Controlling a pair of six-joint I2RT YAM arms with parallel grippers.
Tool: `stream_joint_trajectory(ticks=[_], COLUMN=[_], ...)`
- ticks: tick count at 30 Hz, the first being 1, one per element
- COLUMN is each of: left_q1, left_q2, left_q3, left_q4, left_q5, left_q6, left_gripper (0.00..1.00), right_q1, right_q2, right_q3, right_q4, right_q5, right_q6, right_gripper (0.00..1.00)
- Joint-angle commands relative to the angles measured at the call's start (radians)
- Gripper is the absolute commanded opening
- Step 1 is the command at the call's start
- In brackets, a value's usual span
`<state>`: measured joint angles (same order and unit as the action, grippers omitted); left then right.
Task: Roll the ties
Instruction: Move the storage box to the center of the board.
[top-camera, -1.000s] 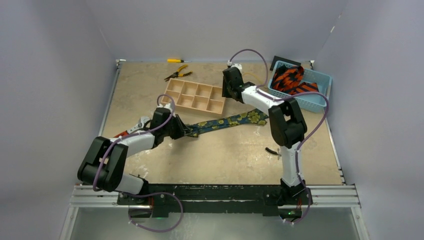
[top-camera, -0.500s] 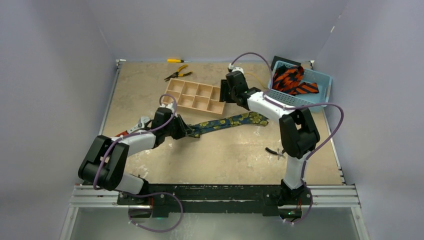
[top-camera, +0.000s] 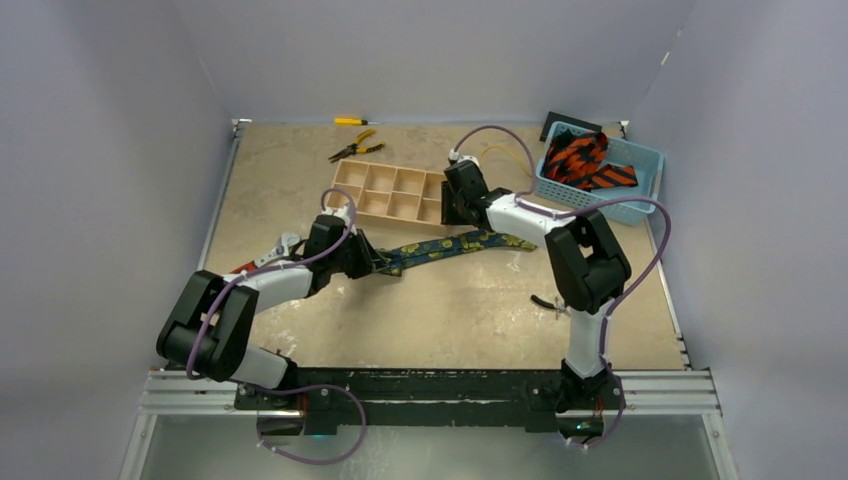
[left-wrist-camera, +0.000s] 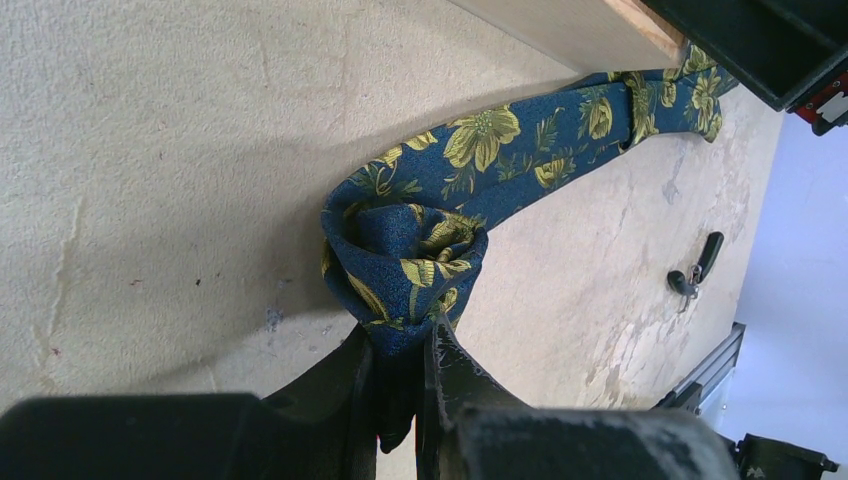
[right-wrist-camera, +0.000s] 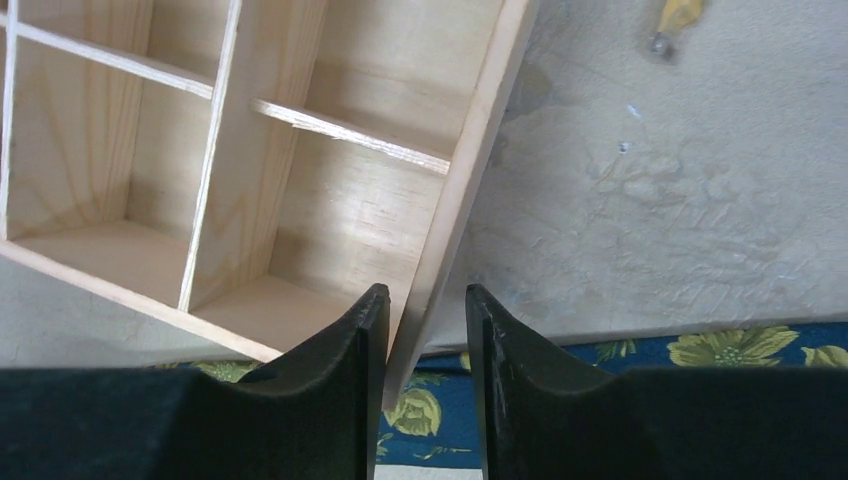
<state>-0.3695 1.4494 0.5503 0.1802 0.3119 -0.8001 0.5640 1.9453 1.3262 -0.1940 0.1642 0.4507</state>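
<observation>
A navy tie with yellow flowers (top-camera: 455, 243) lies stretched across the table below the wooden tray (top-camera: 390, 190). Its left end is wound into a small roll (left-wrist-camera: 405, 262). My left gripper (left-wrist-camera: 400, 335) is shut on that roll, low over the table (top-camera: 372, 262). My right gripper (right-wrist-camera: 427, 295) hangs over the tray's right end (top-camera: 452, 205). Its jaws stand apart astride the tray's end wall (right-wrist-camera: 470, 170), with a gap on the right side, and the tie (right-wrist-camera: 760, 345) lies just below. Orange-red ties with black stripes (top-camera: 580, 160) are heaped in the blue basket (top-camera: 640, 165).
Yellow-handled pliers (top-camera: 355, 148) and a yellow screwdriver (top-camera: 350, 121) lie at the back. A red-handled tool (top-camera: 270, 250) sits beside my left arm. A small black object (top-camera: 545, 302) lies near my right arm's base. Walls close the table's sides.
My right gripper has come forward and down along the tray's right end, above the tie. Its jaws widened, then narrowed. The left gripper and the roll have not moved.
</observation>
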Motion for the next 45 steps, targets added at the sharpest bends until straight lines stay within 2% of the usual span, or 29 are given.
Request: stream_joint_trajectory(ticks=[1,5,10,13,18,22,30,31,34,37,42,45], left_q1=[-0.006,-0.006,-0.006,-0.006,-0.006,-0.006,-0.006,-0.006,-0.006,-0.006,-0.006,-0.004], left_q2=[0.017,0.052,0.098,0.12,0.137,0.135,0.164,0.164,0.149,0.118,0.029,-0.038], left_q3=[0.029,0.053,0.084,0.1,0.081,0.03,0.013,0.013,0.015,0.017,0.02,0.028], left_q4=[0.041,0.04,0.061,0.091,0.164,0.23,0.293,0.292,0.272,0.212,0.096,0.015], left_q5=[0.033,0.058,0.076,0.08,0.058,0.017,-0.051,-0.055,-0.065,-0.086,-0.132,-0.156], left_q6=[0.024,0.022,0.001,-0.02,-0.091,-0.147,-0.215,-0.217,-0.202,-0.176,-0.112,-0.063], left_gripper=[0.0,0.0,0.0,0.0,0.0,0.0,0.01,0.05,0.28,0.44,0.6,0.63], right_q1=[-0.042,-0.071,-0.049,0.007,0.095,0.118,0.138,0.138,0.138,0.139,0.14,0.14], right_q2=[-0.036,-0.047,-0.135,-0.167,-0.134,-0.05,0.01,0.003,-0.014,-0.007,0.003,0.001], right_q3=[-0.035,-0.022,-0.029,0.006,0.107,0.159,0.134,0.128,0.112,0.123,0.135,0.137], right_q4=[-0.022,-0.032,0.01,0.005,0.005,0.0,0.051,0.057,0.066,0.063,0.068,0.072], right_q5=[0.114,0.152,0.191,0.213,0.188,0.154,0.092,0.095,0.103,0.102,0.094,0.097], right_q6=[-0.02,-0.029,-0.039,-0.048,-0.085,-0.088,-0.059,-0.058,-0.058,-0.058,-0.06,-0.06], right_gripper=[0.37,0.38,0.53,0.57,0.55,0.5,0.47,0.47,0.47,0.47,0.47,0.47])
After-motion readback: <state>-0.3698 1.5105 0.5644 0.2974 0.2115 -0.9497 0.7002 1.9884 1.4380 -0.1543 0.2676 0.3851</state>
